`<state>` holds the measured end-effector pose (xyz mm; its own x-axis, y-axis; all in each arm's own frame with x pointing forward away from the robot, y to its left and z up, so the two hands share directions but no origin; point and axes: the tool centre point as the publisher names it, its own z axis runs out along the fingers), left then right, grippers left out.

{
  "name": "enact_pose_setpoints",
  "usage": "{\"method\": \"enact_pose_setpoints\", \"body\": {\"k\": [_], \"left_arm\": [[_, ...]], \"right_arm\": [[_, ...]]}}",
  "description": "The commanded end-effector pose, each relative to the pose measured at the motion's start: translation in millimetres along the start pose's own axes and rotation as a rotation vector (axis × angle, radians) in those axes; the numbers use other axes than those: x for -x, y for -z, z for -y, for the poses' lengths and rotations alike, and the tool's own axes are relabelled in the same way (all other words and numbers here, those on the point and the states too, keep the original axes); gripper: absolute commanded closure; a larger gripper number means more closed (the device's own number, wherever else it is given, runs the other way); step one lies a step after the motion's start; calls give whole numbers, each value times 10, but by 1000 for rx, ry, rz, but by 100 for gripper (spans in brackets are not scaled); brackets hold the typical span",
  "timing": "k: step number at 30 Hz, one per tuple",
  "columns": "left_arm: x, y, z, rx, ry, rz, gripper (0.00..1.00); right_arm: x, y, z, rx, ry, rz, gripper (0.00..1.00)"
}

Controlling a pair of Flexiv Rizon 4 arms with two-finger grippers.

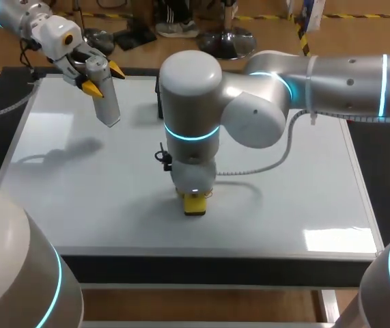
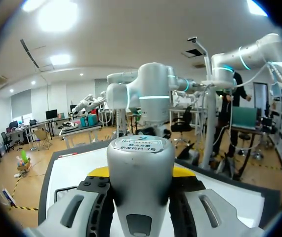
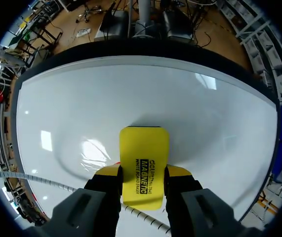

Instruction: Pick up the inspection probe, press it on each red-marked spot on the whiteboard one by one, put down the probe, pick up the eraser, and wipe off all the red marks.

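The grey inspection probe [image 1: 104, 96] hangs tilted above the whiteboard's [image 1: 304, 178] far left part, tip pointing down. My left gripper [image 1: 98, 78] is shut on its upper end. In the left wrist view the probe [image 2: 141, 177] fills the gap between the yellow fingertips [image 2: 100, 172]. The yellow eraser [image 1: 195, 203] rests on the board near its middle front, under my right wrist. In the right wrist view my right gripper [image 3: 143, 174] is shut on the eraser [image 3: 144, 160], which lies flat against the whiteboard [image 3: 81, 98]. A bit of red mark shows on the board just left of the eraser in that view.
A dark object [image 1: 159, 96] stands at the board's far edge, half hidden behind my right arm. That arm's white cable [image 1: 263, 167] loops over the board's centre right. A black mat [image 1: 386, 178] borders the board.
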<state>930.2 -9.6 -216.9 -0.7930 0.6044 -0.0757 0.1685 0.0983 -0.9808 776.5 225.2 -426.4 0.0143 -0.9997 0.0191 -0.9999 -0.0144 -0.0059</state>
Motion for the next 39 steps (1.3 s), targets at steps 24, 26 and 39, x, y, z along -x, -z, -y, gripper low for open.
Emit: {"method": "enact_pose_setpoints", "body": {"k": [24,26,39], "left_arm": [[3,9,6,0,-1,-3,100],[3,9,6,0,-1,-3,100],[3,9,6,0,-1,-3,100]], "right_arm": [[-725,-115,153,23,-161,-56,100],[-769,-109,161,24,-167,-61,100],[-834,125,212,37,-123,-73,100]]}}
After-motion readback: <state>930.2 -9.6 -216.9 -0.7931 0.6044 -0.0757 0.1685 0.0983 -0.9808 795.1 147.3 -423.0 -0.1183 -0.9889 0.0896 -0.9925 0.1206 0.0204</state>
